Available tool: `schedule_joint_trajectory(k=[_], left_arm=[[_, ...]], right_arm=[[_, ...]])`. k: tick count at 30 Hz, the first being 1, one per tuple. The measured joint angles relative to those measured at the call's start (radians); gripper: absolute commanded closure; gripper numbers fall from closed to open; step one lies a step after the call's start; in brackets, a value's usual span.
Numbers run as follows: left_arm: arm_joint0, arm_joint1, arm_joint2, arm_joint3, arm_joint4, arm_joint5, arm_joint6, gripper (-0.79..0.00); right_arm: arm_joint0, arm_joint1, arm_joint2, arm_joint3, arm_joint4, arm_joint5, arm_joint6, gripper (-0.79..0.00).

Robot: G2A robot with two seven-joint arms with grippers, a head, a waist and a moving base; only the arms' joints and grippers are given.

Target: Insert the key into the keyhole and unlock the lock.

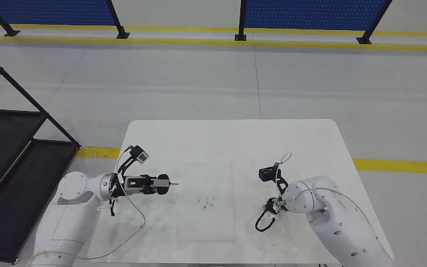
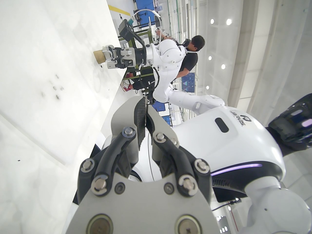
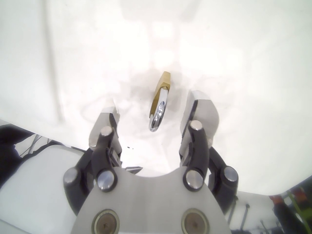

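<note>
Key gripped, lock not yet held: insertion and turning are all ahead.

The left pincer (image 2: pixel 145 105), at about 9 o'clock on the bench (image 1: pixel 300 140), is pressed closed on a thin sliver I take to be the key (image 1: pixel 175 183), its tip pointing toward 3 o'clock. At about 4 o'clock the right pincer (image 3: pixel 153 103) stands wide apart astride the lock (image 3: pixel 162 83), touching neither side of it. The lock is a small brass padlock lying on its narrow edge on the bench. Its bright steel shackle (image 3: pixel 158 114) faces the pincer and looks closed. The keyhole is hidden. As I judge it, what is left is to grip the lock, line up the key, insert it and turn.
</note>
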Motion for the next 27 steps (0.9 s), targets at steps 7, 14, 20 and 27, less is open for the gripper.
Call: schedule_joint_trajectory(k=[7,14,20,27], left_arm=[[0.0,0.0,0.0,0.0,0.0,0.0,0.0,0.0],[0.0,0.0,0.0,0.0,0.0,0.0,0.0,0.0],[0.0,0.0,0.0,0.0,0.0,0.0,0.0,0.0],[0.0,0.0,0.0,0.0,0.0,0.0,0.0,0.0]], right_arm=[[0.008,0.004,-0.007,0.007,0.008,0.0,0.0,-0.323],[0.026,0.004,-0.02,0.025,0.024,0.0,0.0,-0.296],[0.053,0.0,-0.04,0.066,0.037,0.0,0.0,-0.117],[0.066,-0.004,-0.042,0.094,0.053,0.0,0.0,0.0]])
